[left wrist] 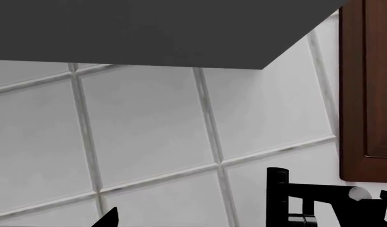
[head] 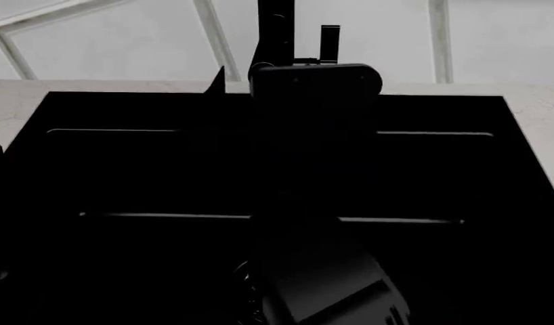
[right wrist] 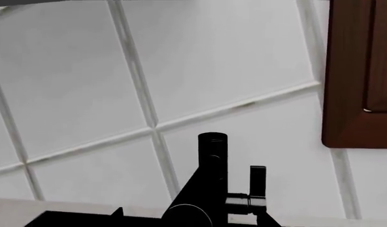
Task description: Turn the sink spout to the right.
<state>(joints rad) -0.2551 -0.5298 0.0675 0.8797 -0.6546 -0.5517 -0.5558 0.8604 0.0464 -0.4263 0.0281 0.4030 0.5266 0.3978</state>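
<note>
The white square-tiled wall (right wrist: 86, 71) with its grey grout lines fills the background, and below it the large black rectangular sink (head: 123, 169), rimmed by pale speckled stone (head: 15, 95), takes up nearly the whole head view. A reddish-brown wooden cabinet panel (right wrist: 361, 71) hangs against the tiles off to one side. One dark grey blocky arm (head: 317, 176) reaches up the middle of the basin toward the back rim, its squared end sitting right against the base of the slim matte-black tubular sink spout (right wrist: 211, 175), which rises from the middle of the rear rim; which arm this is I can't say for sure. From the right wrist camera the spout points almost straight back at the lens, its rounded nozzle end low in front, so it looks to me as if it is not yet swung over to the right. Beside it stands the small flat black lever handle (right wrist: 258, 180) on its stub. I'd judge this the approach-and-contact step. Next, the arm needs to settle against the pipe's left side, well clear of the lever, and push it sideways to the right. I cannot tell whether the left claw is apart or together; the right claw's two fingertips show apart at the bottom of its wrist view.
</note>
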